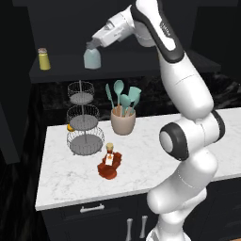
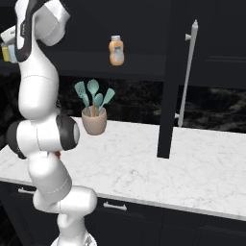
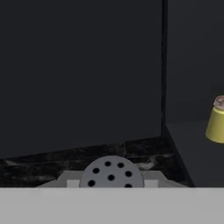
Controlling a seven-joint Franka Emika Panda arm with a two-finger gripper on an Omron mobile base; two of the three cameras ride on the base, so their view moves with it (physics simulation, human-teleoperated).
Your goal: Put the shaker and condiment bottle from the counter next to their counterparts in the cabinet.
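Observation:
The pale teal shaker (image 1: 92,59) hangs in the air in front of the black cabinet shelf (image 1: 141,66), and my gripper (image 1: 91,45) comes down on its grey cap from the upper right, shut on it. In the hand view the perforated cap (image 3: 111,173) sits at the bottom centre between the fingers. The yellow shaker (image 1: 44,59) (image 3: 217,120) stands apart from it, further left, on the shelf. The dark red condiment bottle (image 1: 109,164) stands upright on the marble counter (image 1: 141,174), in front of the wire stand. The slim orange bottle (image 2: 116,51) stands further right on the shelf.
A three-tier wire stand (image 1: 84,123) with a small orange fruit (image 1: 70,127) and a beige pot of teal utensils (image 1: 123,120) stand at the counter's back. An open dark cabinet door (image 2: 168,96) with a long silver handle (image 2: 188,72) hangs over the right side.

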